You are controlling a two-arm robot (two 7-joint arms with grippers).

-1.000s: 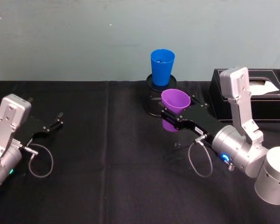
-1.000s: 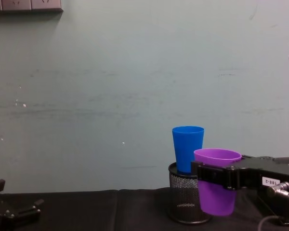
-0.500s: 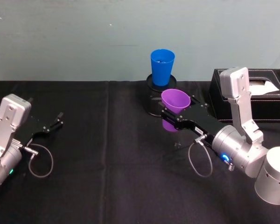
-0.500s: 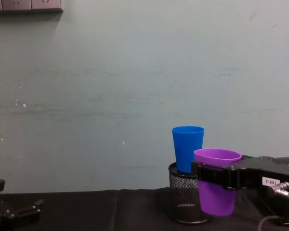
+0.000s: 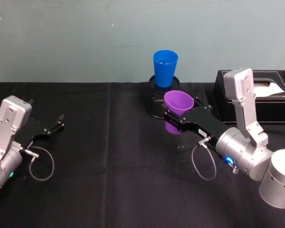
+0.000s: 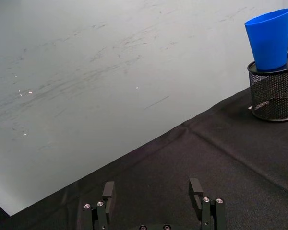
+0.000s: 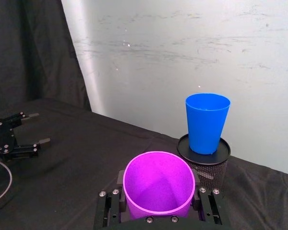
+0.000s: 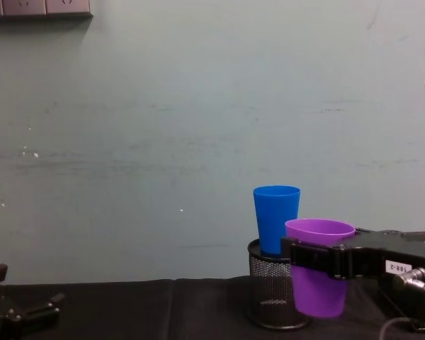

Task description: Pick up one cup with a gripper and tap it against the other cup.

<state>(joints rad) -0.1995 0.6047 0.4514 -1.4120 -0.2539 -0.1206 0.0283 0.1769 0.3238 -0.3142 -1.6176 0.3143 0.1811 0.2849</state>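
My right gripper (image 5: pixel 177 117) is shut on the purple cup (image 5: pixel 178 105), holding it upright above the black table just in front of the mesh holder. The same cup (image 8: pixel 319 269) shows in the chest view, its rim below the blue cup's rim, and its open mouth (image 7: pixel 158 183) sits between the jaws in the right wrist view. The blue cup (image 5: pixel 165 67) stands upright on top of a black wire-mesh pen holder (image 5: pixel 157 102) at the back; a small gap separates the two cups. My left gripper (image 5: pixel 54 124) rests open at the far left.
A black tissue box (image 5: pixel 266 97) sits at the back right, behind my right arm. The black tablecloth (image 5: pixel 109 166) meets a pale wall at the back. A loose cable loop (image 5: pixel 40 166) hangs by the left arm.
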